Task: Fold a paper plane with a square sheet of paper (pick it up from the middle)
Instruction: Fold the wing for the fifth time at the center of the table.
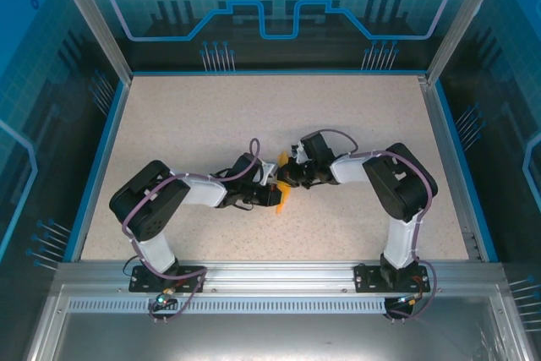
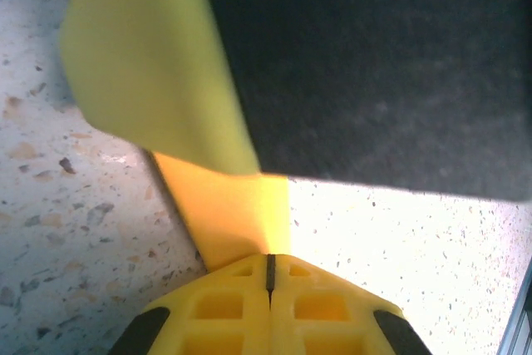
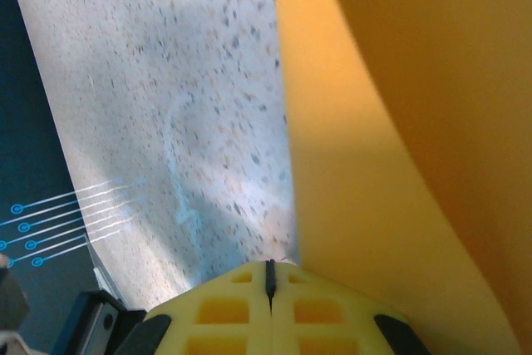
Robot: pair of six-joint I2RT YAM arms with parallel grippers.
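Meeting mid-table, left hand [image 2: 268, 270] and right hand [image 3: 268, 272] each clench the orange sheet [image 2: 224, 209] (held between them).

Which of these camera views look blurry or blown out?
Left wrist: the table right of the orange paper is blown out white, and a dark blurred shape covers the upper right. Right wrist: the table texture is smeared. Top external: sharp, evenly lit.

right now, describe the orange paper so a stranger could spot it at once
On the speckled beige table, look to the middle where the two robot arms meet. Pinched by the left gripper and right gripper is the orange paper, bright against dark grippers and pale tabletop.
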